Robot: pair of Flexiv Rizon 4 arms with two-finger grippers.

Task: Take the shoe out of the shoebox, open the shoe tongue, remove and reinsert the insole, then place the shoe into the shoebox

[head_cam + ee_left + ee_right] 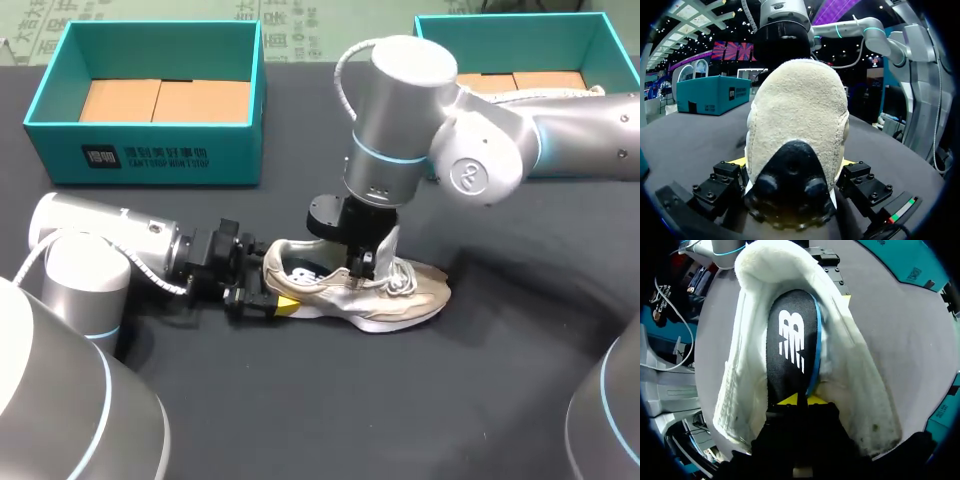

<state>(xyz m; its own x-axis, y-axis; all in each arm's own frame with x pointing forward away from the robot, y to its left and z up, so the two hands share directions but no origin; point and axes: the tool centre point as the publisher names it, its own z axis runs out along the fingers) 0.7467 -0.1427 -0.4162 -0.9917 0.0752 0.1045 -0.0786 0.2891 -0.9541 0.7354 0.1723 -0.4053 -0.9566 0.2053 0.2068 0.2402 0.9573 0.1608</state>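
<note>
Shoe [372,292] lies on the table [400,410], heel clamped by your left gripper [268,296]; your right gripper [801,400] pinches the insole [790,347] inside. Pull crookedly and the insole may crease or slip free.

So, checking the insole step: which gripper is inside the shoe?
The right gripper, its tips pinching the black insole inside the shoe; the left gripper clamps the heel from outside.
</note>
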